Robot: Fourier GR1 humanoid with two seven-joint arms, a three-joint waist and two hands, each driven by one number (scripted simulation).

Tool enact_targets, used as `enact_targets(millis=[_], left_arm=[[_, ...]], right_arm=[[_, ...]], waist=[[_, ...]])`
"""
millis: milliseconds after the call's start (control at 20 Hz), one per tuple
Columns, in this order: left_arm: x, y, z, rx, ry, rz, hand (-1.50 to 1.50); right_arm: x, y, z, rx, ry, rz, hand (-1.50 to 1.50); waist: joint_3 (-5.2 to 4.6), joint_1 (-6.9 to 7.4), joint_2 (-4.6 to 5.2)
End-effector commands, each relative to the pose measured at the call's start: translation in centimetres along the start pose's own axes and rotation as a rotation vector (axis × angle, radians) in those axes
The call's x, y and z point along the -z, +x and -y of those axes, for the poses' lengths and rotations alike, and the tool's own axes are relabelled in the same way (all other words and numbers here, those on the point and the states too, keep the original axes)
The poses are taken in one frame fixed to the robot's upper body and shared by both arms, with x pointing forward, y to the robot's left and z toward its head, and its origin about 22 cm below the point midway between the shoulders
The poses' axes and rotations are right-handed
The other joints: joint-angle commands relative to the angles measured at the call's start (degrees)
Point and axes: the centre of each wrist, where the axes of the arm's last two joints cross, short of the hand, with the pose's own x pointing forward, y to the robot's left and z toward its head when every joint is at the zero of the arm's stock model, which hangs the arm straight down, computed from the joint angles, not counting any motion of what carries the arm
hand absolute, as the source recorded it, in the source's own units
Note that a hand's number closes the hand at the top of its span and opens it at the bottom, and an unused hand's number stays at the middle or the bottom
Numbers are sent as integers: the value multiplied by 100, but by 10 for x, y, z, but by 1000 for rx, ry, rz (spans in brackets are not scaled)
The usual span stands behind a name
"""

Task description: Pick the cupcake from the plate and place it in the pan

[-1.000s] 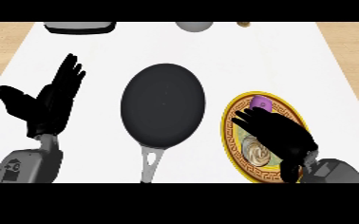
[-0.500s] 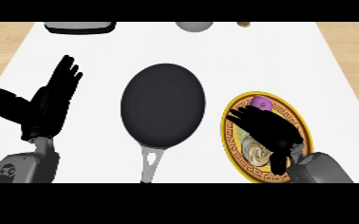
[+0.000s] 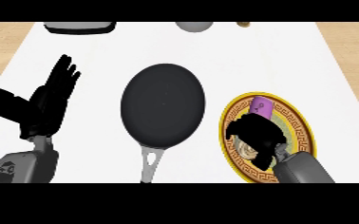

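Observation:
The cream-swirled cupcake stands on the near left part of the gold-rimmed plate (image 3: 298,123) at the right of the head view. My right hand (image 3: 258,134) lies over the cupcake, partly covering it. Its fingers are curled in, and it hides the plate's middle. The black pan (image 3: 163,105) lies in the centre, left of the plate, with its grey handle (image 3: 148,163) pointing toward me. My left hand (image 3: 51,97) rests open at the left edge, fingers up.
At the counter's far edge sit a dark grey tray-like object (image 3: 79,27), a grey rounded object (image 3: 194,26) and a small brown thing (image 3: 243,24). Wooden strips border the white counter (image 3: 280,61) at both far corners.
My right hand's fingers, spread over the plate before, have curled in over the cupcake. The pan has stayed in place.

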Motion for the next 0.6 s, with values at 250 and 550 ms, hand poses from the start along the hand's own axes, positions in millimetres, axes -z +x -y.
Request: enact_targets(millis=[250, 550], left_arm=[[-12, -5, 18, 9, -9, -13, 0], [-3, 4, 14, 2, -23, 0, 0]], right_arm=[[2, -2, -21, 19, -44, 73, 150], [47, 62, 5, 113, -113, -15, 150]], waist=[[9, -6, 3], [6, 31, 4]])
